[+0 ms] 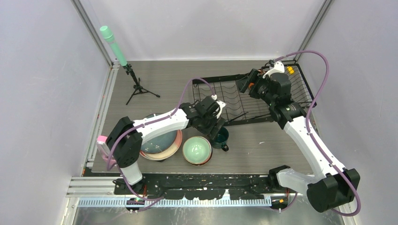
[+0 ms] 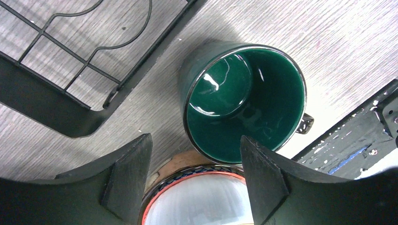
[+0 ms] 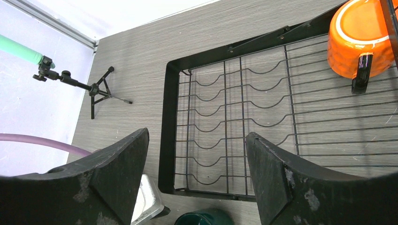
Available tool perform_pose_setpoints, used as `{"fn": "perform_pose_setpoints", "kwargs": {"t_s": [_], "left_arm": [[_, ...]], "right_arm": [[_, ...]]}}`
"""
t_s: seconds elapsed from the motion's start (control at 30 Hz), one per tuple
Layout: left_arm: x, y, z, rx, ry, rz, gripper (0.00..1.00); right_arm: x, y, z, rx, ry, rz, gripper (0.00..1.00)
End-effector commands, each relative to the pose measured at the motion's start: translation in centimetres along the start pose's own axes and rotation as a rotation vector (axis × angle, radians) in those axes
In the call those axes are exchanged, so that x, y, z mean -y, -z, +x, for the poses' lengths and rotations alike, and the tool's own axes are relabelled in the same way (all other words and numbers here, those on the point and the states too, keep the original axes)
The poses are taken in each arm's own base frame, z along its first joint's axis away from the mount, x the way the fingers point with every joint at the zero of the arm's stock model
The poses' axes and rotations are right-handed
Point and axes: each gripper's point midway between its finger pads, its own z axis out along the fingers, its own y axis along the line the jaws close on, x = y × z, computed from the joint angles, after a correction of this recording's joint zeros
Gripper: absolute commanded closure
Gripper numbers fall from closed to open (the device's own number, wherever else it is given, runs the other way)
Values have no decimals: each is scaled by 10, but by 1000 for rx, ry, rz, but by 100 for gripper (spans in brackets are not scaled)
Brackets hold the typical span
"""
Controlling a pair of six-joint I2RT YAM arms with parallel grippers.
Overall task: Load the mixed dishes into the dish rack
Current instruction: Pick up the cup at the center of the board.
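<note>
A dark teal mug [image 2: 244, 103] stands upright on the table just outside the dish rack [image 1: 253, 101], its handle pointing away from the rack. My left gripper [image 2: 195, 173] hovers open over the mug's near rim, nothing between its fingers. Directly under it is a bowl [image 2: 197, 199] with a pale inside and an orange and blue-patterned rim. In the top view the same mug [image 1: 221, 137] sits beside that bowl [image 1: 197, 150]. An orange mug [image 3: 361, 42] lies in the rack. My right gripper [image 3: 197, 159] hangs open and empty above the rack's slotted part [image 3: 225, 131].
A blue-grey speckled plate [image 1: 159, 140] rests on a pink plate under the left arm. A mint-green cylinder on a black tripod [image 1: 133, 86] stands at the back left. A small pink part shows at my left arm's elbow. Side walls close in.
</note>
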Motion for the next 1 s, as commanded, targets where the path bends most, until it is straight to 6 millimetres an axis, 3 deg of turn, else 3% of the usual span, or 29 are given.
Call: {"fn": "perform_pose_setpoints", "kwargs": {"t_s": [0.0, 0.57, 0.7, 0.97], "left_arm": [[5, 2, -12, 36, 25, -9, 34], [3, -16, -14, 23, 77, -40, 60], [4, -16, -17, 27, 73, -39, 71], [6, -16, -14, 8, 70, -30, 61]], "right_arm": [[-1, 0, -10, 37, 4, 1, 19], [1, -7, -6, 22, -15, 9, 18], [1, -10, -4, 14, -17, 11, 17], [-1, -13, -3, 0, -23, -2, 16]]}}
